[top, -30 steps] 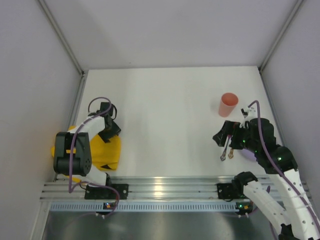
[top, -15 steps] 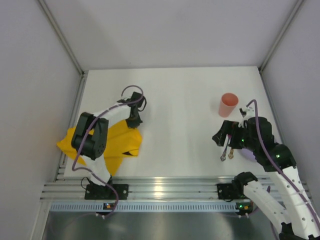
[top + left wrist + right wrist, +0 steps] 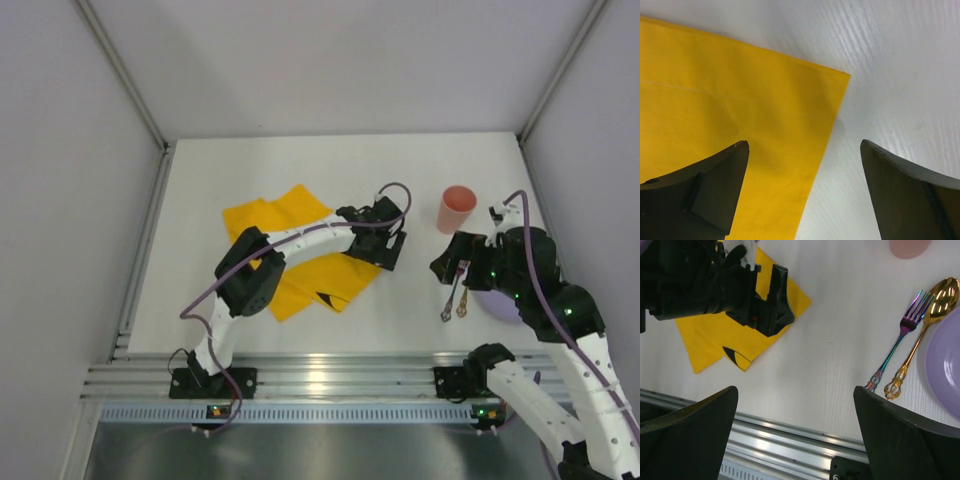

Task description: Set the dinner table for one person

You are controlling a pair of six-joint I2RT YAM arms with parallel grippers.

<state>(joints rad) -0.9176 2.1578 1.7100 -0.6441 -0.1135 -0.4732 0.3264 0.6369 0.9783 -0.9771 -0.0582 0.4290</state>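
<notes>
The plain white matte worktop [image 3: 330, 170] spreads beneath everything. The left fingers [image 3: 715, 185] stand wide and empty over a corner of the yellow cloth placemat [image 3: 730, 100]; the right fingers [image 3: 900, 435] gape wide near the iridescent fork [image 3: 899, 340] and gold spoon [image 3: 944, 294]

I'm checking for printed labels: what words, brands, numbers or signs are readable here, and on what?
None can be read.
The yellow placemat carries a black printed mark, a curved shape, not legible letters.
The pink cup, fork, spoon and purple plate show no writing.
</notes>
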